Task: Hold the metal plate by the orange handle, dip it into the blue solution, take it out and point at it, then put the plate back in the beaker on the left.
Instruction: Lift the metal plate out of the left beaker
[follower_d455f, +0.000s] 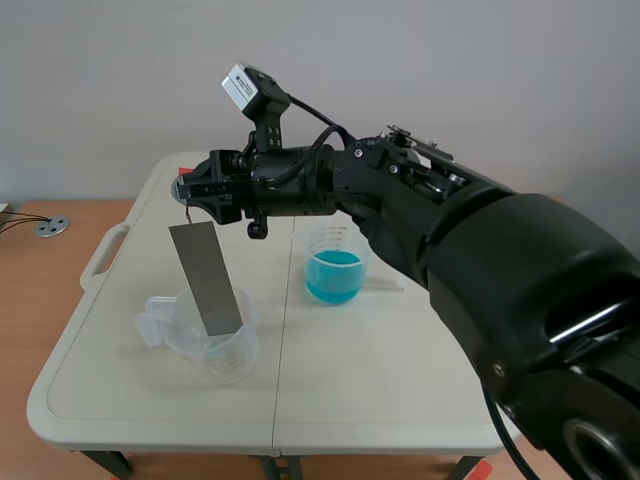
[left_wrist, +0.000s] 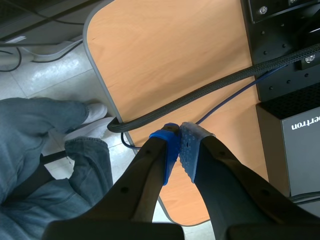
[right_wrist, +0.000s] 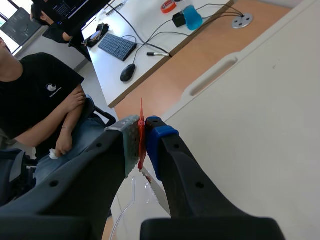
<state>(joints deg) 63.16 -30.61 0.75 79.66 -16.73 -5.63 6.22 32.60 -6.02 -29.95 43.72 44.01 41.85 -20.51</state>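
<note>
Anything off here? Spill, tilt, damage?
Only the metal plate: it hangs tilted, pinched at the orange handle by the right gripper, with its lower end inside the clear beaker on the left. That beaker and the beaker of blue solution stand upright; no spill or damage shows on the table.

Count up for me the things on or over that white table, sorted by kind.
Beakers: 2 (clear beaker, beaker with blue solution)
Metal plates: 1 (metal plate, its lower end in the clear beaker)
Total: 3
</note>
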